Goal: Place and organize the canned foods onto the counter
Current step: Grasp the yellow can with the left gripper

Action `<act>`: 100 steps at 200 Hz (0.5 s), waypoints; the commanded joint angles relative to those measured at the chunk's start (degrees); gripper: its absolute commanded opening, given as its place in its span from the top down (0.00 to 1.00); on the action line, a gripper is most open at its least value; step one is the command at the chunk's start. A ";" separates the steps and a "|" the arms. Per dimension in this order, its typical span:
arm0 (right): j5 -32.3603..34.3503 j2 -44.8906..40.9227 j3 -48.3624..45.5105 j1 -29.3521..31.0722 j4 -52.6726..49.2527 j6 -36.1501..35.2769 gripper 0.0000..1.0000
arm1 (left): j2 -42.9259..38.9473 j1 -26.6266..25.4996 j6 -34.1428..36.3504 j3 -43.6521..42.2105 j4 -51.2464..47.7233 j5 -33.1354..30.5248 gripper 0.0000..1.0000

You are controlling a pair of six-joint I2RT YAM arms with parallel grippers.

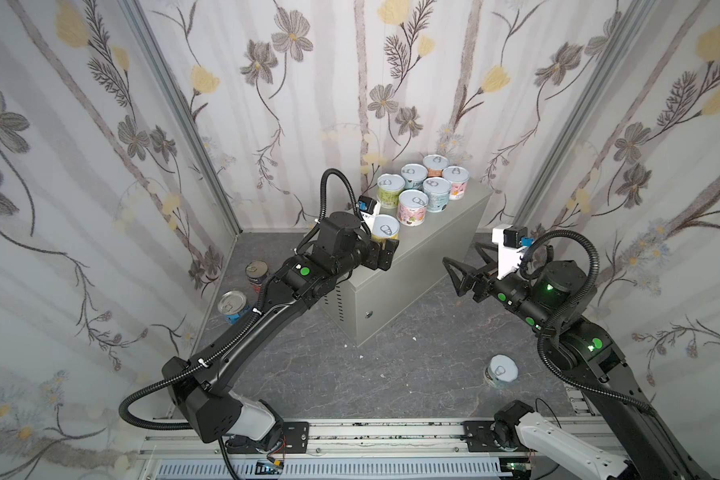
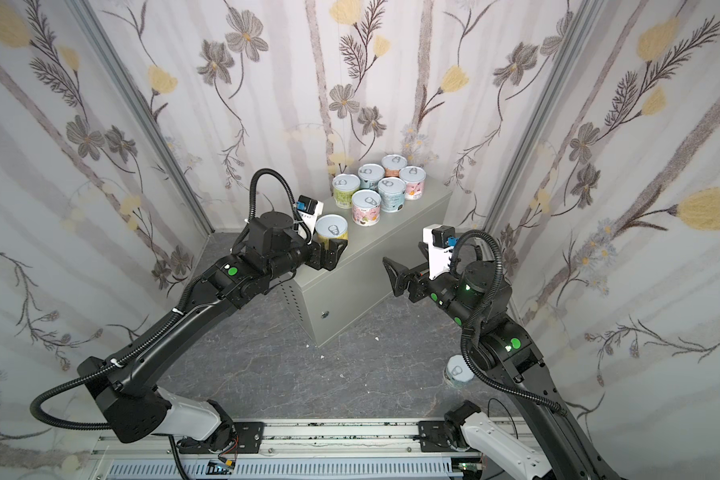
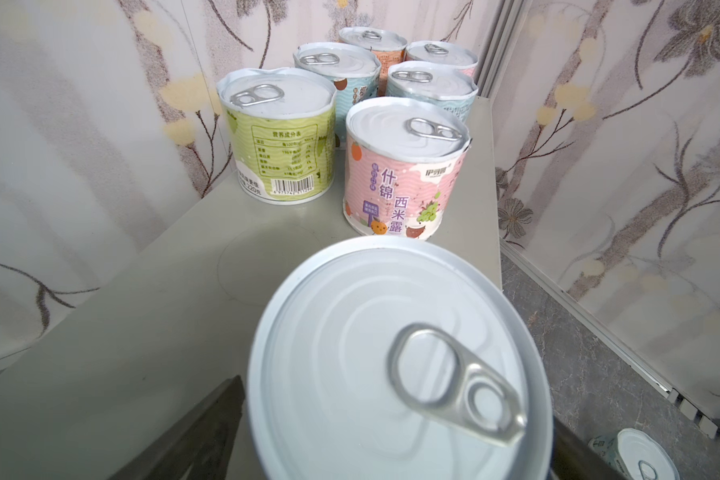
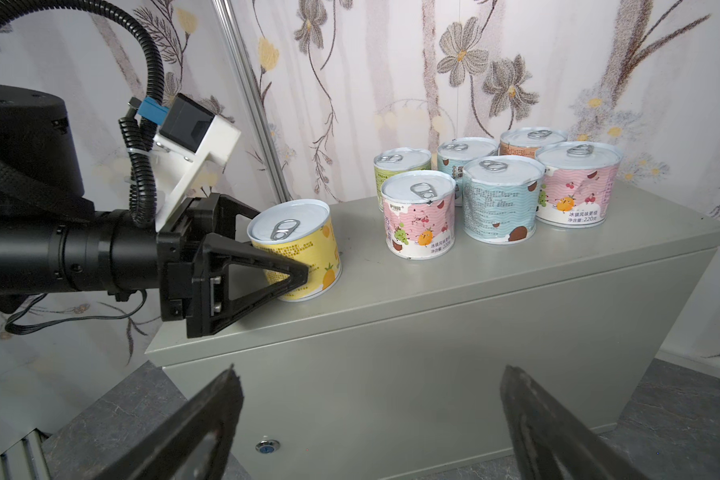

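The yellow can [image 4: 296, 245] stands upright on the near end of the table [image 4: 474, 291]. The left claw [image 1: 385, 250] brackets it, one finger on each side, and the near finger [image 4: 298, 275] sits right against the label. Whether it is actually squeezing, we cannot tell.

Further along the table we have six short cans [image 1: 436, 187] in a tight block, two rows of three, all upright with pull tabs up. That makes seven on top by our count.

Off the table, three sit on the floor [image 1: 350, 374]. One is a short can [image 1: 502, 369] close to the right arm. The other two are taller and stand near each other over by the left wall: a blue can [image 1: 233, 305] and a navy-red can [image 1: 257, 274]. Ten in all.

The right claw [image 4: 368, 372] hangs off the table's long side, fingers spread wide with nothing between them, well apart from every can.
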 commanded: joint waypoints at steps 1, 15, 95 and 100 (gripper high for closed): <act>-0.31 -0.17 -0.11 -0.02 2.30 0.34 0.03 | 0.90 -0.01 1.13 1.24 3.80 0.49 0.08; -0.22 -0.29 -0.02 -0.02 2.25 0.34 0.03 | 1.34 -0.01 1.38 1.50 4.07 -0.13 0.13; -0.57 0.79 0.24 -0.03 2.78 0.34 0.04 | 3.44 0.80 3.55 2.40 4.59 -4.63 0.34; -0.44 0.87 0.24 -0.06 2.81 0.34 0.04 | 3.75 1.07 3.53 2.66 4.55 -4.72 0.34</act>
